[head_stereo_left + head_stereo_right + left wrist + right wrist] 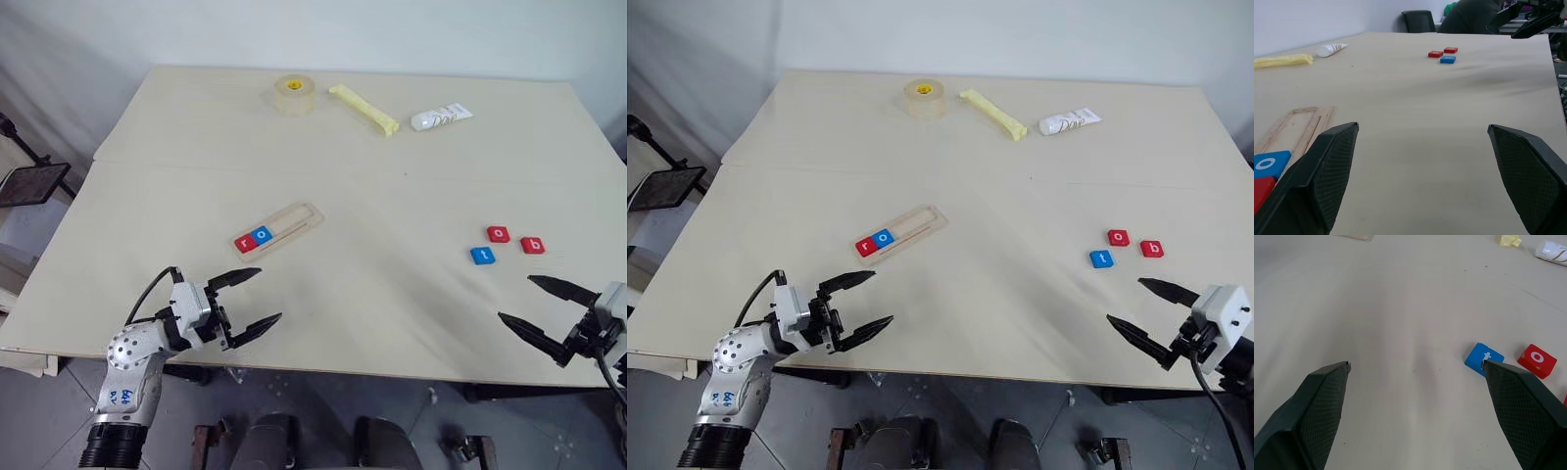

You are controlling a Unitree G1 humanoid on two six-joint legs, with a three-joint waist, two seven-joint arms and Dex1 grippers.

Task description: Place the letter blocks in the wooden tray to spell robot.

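Red b block (532, 245) sits just far-left of open, empty right hand (542, 307), well right of wooden tray (306, 216), farther than left hand (257, 298), also open.

Counter (392, 196): pale beige, plain. Wooden tray (299, 220): pale wood, holding a red block (244, 243) marked with a white "r" and a blue block (262, 235) marked with a white "o". Loose blocks: red "o" (498, 233), red "b" (532, 245), blue "t" (482, 256), all with white letters. Tape roll (293, 94): translucent tan, yellow core. Stick (363, 109): pale yellow. Tube (441, 117): white. Both hands, left (257, 298) and right (537, 305): black fingers
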